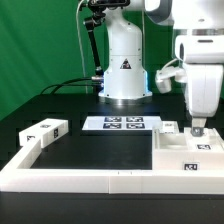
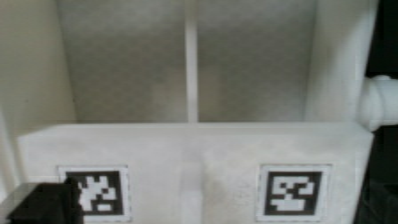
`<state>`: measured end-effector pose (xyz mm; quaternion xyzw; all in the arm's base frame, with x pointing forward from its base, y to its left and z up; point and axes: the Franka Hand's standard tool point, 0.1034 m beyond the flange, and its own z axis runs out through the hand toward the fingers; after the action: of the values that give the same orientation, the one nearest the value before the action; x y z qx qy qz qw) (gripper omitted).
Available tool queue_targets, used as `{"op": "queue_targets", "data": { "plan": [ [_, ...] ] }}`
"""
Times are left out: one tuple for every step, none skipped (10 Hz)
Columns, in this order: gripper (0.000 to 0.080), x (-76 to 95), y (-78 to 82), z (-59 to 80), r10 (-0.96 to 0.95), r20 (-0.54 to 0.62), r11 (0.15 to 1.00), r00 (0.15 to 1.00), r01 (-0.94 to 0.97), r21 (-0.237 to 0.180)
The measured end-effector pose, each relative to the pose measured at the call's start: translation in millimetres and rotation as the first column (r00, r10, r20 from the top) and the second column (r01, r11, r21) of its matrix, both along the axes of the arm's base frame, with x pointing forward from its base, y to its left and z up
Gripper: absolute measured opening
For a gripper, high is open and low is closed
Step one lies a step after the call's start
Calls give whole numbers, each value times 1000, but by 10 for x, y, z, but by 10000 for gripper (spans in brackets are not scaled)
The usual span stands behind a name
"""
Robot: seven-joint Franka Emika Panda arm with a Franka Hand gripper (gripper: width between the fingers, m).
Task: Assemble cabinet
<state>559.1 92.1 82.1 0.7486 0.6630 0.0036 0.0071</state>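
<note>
The white cabinet box (image 1: pixel 185 150) stands at the exterior view's right, inside the corner of the border rail, with tags on its top face. My gripper (image 1: pixel 197 128) hangs straight down right over its top and far edge. In the wrist view the box (image 2: pixel 196 150) fills the frame: two tags on the near face and an open hollow with a thin middle divider (image 2: pixel 191 70) behind it. One dark finger (image 2: pixel 32 205) shows at the frame's corner, the other barely at the opposite edge, so the jaws stand wide apart with nothing between them. A separate white tagged panel (image 1: pixel 45 131) lies at the exterior view's left.
The marker board (image 1: pixel 125 124) lies flat in front of the robot base (image 1: pixel 124 70). A long low white border rail (image 1: pixel 90 176) runs along the front and up the left side. A black mat (image 1: pixel 95 148) covers the middle.
</note>
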Motion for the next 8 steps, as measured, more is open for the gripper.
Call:
{"op": "queue_targets", "data": {
  "plan": [
    [796,-126,-22,47,-11,11,1000,1000,11,-2],
    [796,-268,-62,102,-28,27,1000,999,28,-3],
    [797,-416,-99,137,-36,34,999,999,36,-7],
    [797,-535,-143,152,-34,34,999,999,35,-10],
    [797,-656,-197,158,-34,40,999,999,34,-12],
    [797,-813,-255,130,-23,36,1000,999,23,-13],
    [797,-1000,-316,59,5,25,1000,1000,-5,-14],
    [797,-1093,-336,10,4,11,1000,1000,-4,-15]
  ]
}}
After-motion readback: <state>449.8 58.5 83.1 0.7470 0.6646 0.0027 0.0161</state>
